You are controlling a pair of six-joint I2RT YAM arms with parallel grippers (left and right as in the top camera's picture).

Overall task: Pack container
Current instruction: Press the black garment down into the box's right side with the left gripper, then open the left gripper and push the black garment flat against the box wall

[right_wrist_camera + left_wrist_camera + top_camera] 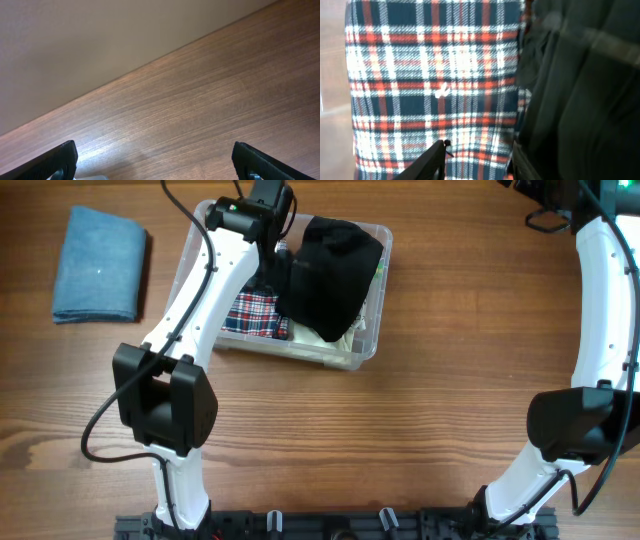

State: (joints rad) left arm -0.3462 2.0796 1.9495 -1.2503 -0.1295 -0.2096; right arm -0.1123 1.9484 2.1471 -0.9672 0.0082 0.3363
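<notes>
- Along the bottom edge of the overhead view: dark mounting rail, with the left arm and the right arm rising from it over the wooden table.
- Looped at lower left, beside the left arm's black joint: a thin black cable.
- Upper middle of the overhead view, resting flat on the table: the container, clear-walled, long side roughly across the frame.
- Inside it: a plaid cloth toward the lower left, a black cloth heaped over the centre and right, something pale peeking out beneath at the lower edge.
- Crossing the container's left side and hiding much of that end: the left arm's white link and wrist.
- Just above the plaid cloth in the left wrist view: left gripper, fingers apart, nothing between them, black cloth just to the right.
- Upper left of the overhead view, well apart from the container: a folded blue towel.
- Far right, near the table's far edge: right gripper, fingers spread wide over bare wood, nothing held.
</notes>
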